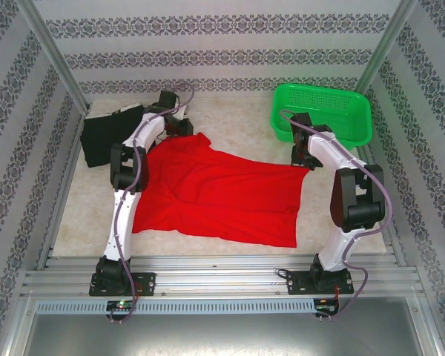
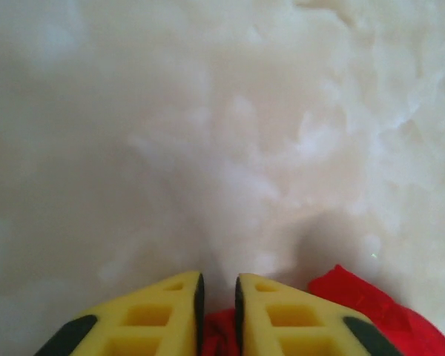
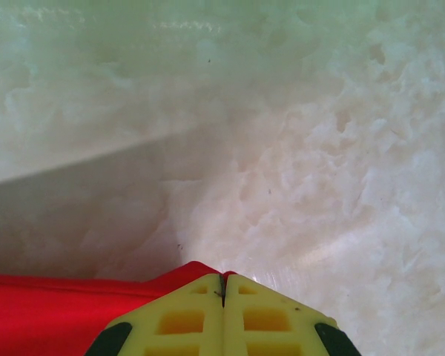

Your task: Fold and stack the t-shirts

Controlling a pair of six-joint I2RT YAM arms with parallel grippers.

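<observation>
We see right gripper [image 3: 222,282]: yellow ribbed plastic fingers [image 3: 208,298] pressed together, pinching edge of bright red cloth t-shirt [image 3: 52,315]. Shirt runs left along bottom edge, lying on white marbled tabletop [image 3: 326,148]. Grey shadow crosses tabletop at left.

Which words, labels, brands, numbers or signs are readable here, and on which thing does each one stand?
None can be read. The red t-shirt, the black t-shirt and the green mesh basket show no print or label on the sides in view. The wall bands are ornament only, without letters.
</observation>
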